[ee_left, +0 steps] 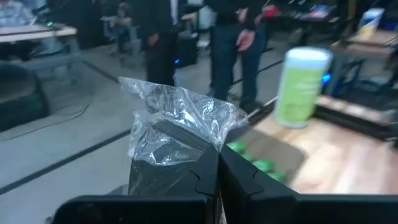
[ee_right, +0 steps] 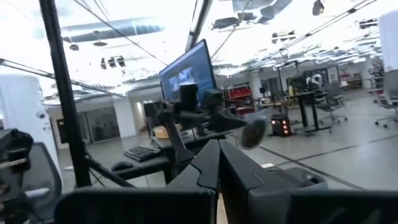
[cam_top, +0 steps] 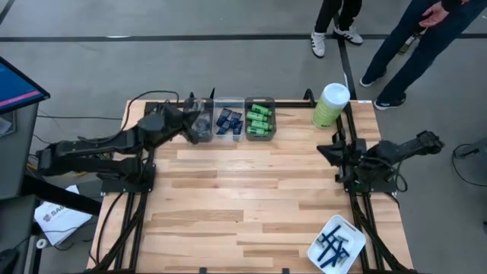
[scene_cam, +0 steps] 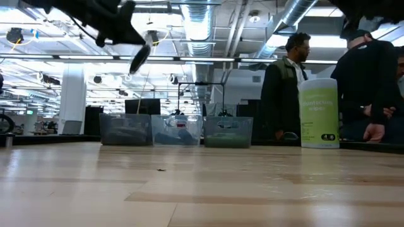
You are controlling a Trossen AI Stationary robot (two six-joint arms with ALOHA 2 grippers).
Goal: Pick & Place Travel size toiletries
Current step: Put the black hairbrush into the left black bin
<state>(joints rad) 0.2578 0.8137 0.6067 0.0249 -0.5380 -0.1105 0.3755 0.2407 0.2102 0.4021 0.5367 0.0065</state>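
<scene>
My left gripper (ee_left: 217,163) is shut on a round dark grey packet in crinkly clear wrap (ee_left: 177,132). It hovers above the leftmost of three clear bins (cam_top: 199,122) at the table's far edge, and the packet (scene_cam: 139,58) shows high over the bins in the low view. The middle bin holds dark navy packs (cam_top: 228,120). The right bin holds bright green mini bottles (cam_top: 259,119). Thin blue razors (cam_top: 335,245) lie in a white tray. My right gripper (ee_right: 217,158) is shut on nothing and waits by the table's right edge (cam_top: 338,152). My left gripper pinches the packet between its two fingers at the crinkly clear wrap along one side (ee_left: 211,140). The packet is lifted clear, well above the bins (scene_cam: 139,58). The fingers themselves hide how far back the wrap reaches.
A tall green canister with a white lid (cam_top: 331,105) stands at the far right corner. The white tray (cam_top: 318,250) sits at the near right corner. People stand beyond the far edge (scene_cam: 287,88). Bare wood (cam_top: 251,190) spans the table's middle.
</scene>
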